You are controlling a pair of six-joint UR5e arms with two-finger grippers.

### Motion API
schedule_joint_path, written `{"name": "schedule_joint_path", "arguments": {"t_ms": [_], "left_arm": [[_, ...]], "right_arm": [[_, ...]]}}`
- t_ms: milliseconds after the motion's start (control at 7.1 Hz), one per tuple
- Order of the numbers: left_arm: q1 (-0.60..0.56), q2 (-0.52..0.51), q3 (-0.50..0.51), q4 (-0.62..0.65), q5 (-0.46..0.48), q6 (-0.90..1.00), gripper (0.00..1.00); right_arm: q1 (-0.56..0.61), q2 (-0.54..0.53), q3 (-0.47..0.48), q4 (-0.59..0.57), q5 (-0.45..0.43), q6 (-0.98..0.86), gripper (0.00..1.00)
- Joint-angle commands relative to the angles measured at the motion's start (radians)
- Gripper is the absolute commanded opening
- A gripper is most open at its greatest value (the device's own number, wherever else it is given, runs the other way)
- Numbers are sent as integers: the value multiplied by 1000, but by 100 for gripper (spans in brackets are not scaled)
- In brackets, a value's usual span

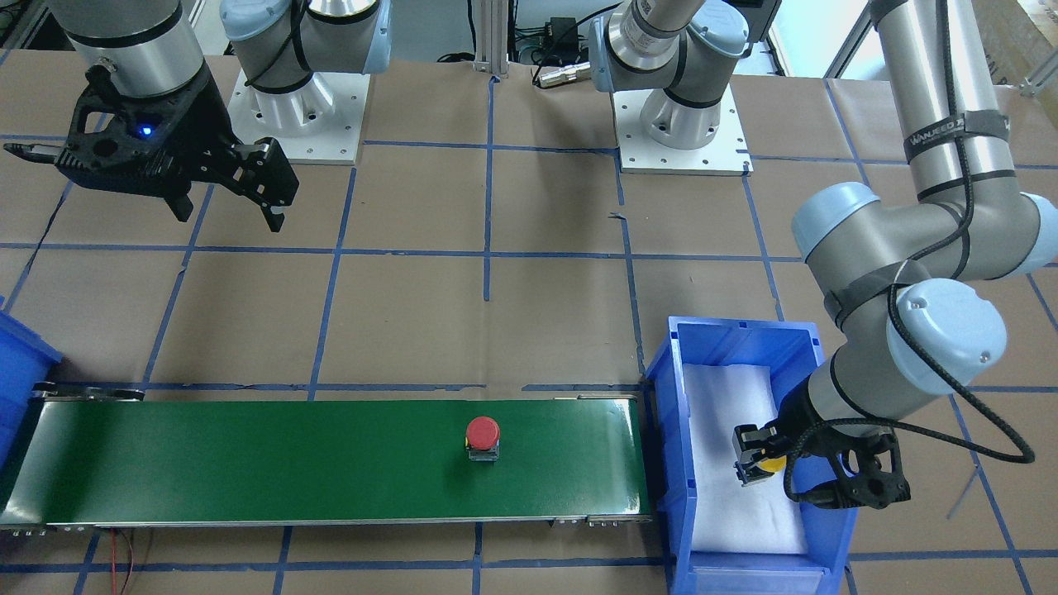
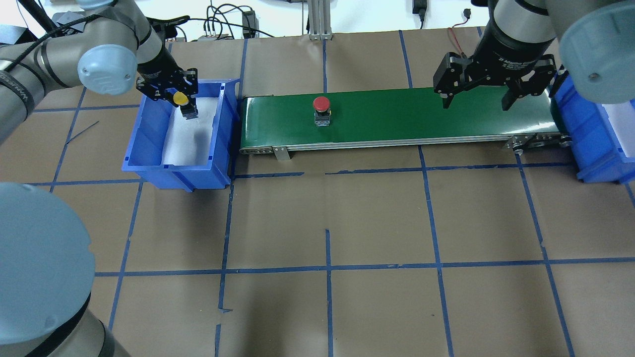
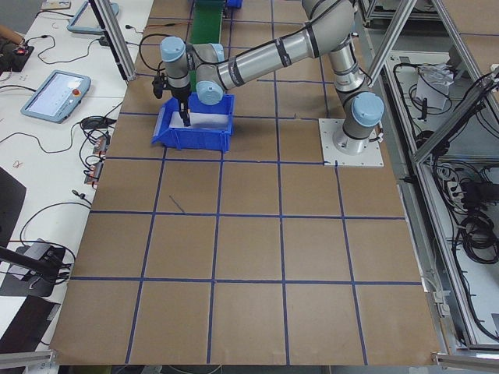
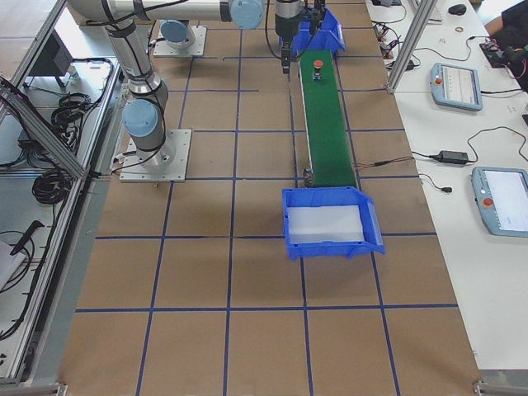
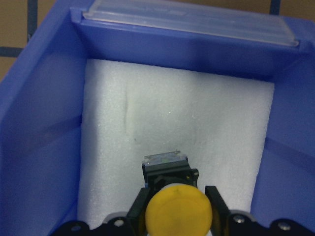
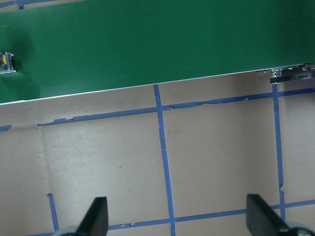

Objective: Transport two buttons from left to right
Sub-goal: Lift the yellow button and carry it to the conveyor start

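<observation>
red button (image 1: 483,436) upright on belt (image 1: 248,463), yellow button (image 5: 178,211) held inside bin (image 1: 666,454)

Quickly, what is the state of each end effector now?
Left end effector: closed on the yellow button.
Right end effector: open, holding nothing.

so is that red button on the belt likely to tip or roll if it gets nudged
The red button looks top-heavy, with a wide mushroom cap over a slightly narrower base, so a high nudge may tip it. Its squarish base probably won't roll. It looks rigid.
</observation>
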Motion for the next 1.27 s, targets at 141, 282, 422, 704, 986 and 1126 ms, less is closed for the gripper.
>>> {"name": "schedule_joint_path", "arguments": {"t_ms": [141,282,422,704,986,1126], "left_arm": [[-126,113,13,-113,-6,-129,34],[-192,115,32,-118,-9,-203,34],[-220,103,45,-110,-97,-278,34],[-296,25,43,-54,-82,-305,34],[-304,-23,45,-17,-44,-282,35],[-304,-35,37,-16,-15,-209,36]], "right_arm": [[-2,-5,-4,13,-2,-8,100],[1,-11,-5,16,-2,-8,100],[-6,-11,-9,14,-2,-8,100],[-9,-15,-10,13,-2,-13,100],[-8,-17,-12,13,-2,-28,100],[-8,-17,-10,13,-2,-28,100]]}}
